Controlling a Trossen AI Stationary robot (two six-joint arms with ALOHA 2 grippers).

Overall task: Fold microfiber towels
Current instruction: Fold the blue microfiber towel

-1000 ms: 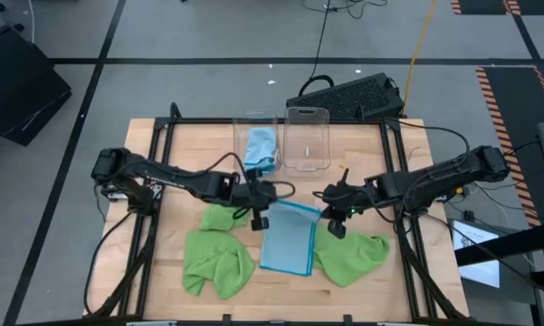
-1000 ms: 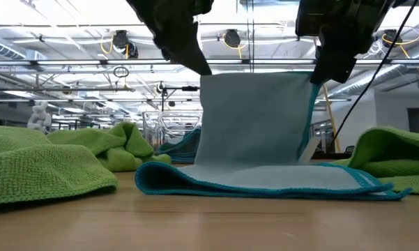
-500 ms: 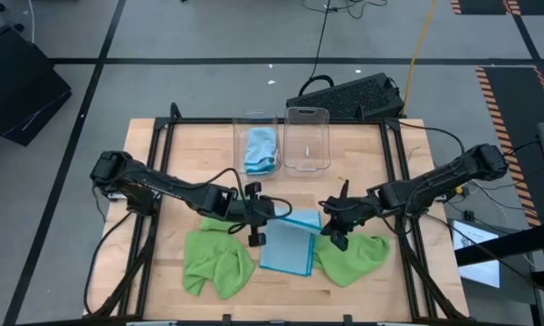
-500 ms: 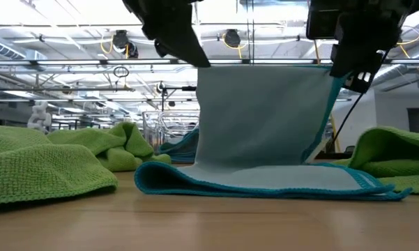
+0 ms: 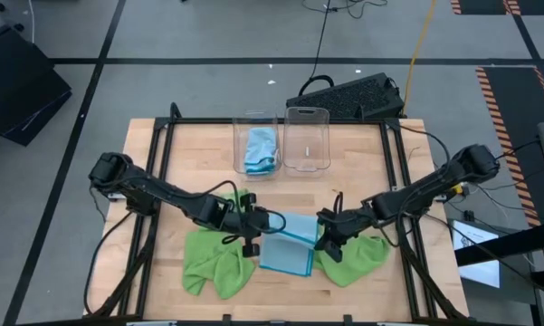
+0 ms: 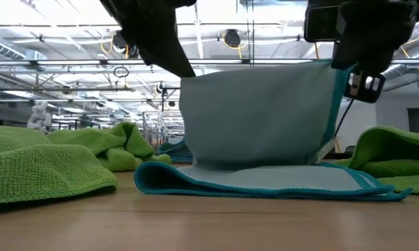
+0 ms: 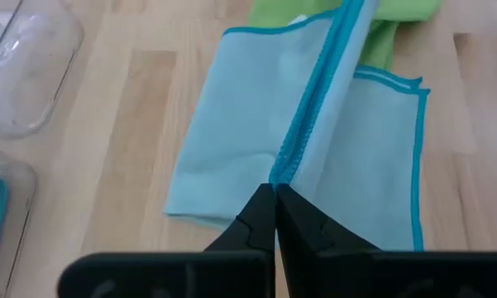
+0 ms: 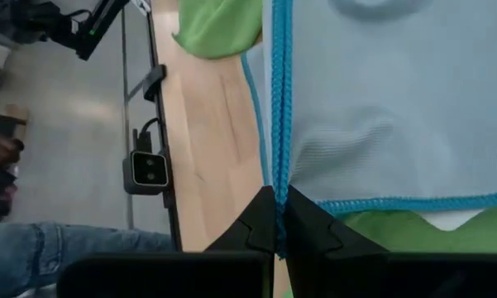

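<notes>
Left gripper clenched on one corner of the light blue towel, mid-table. Right gripper pinched on the opposite corner of the same raised edge. Between them the upper half of the towel hangs as a sheet, its lower half flat on the table, teal hem showing on some edges.

Count: blue towels, two; the second is bunched inside the left clear bin. Clear bins, two; the right bin stands just beside the first. Green towels, three heaps: one large at the near-left, one small under the left arm, one touching the blue towel's right side.

Bare wood lies between the bins and the held towel, and along the near edge.
</notes>
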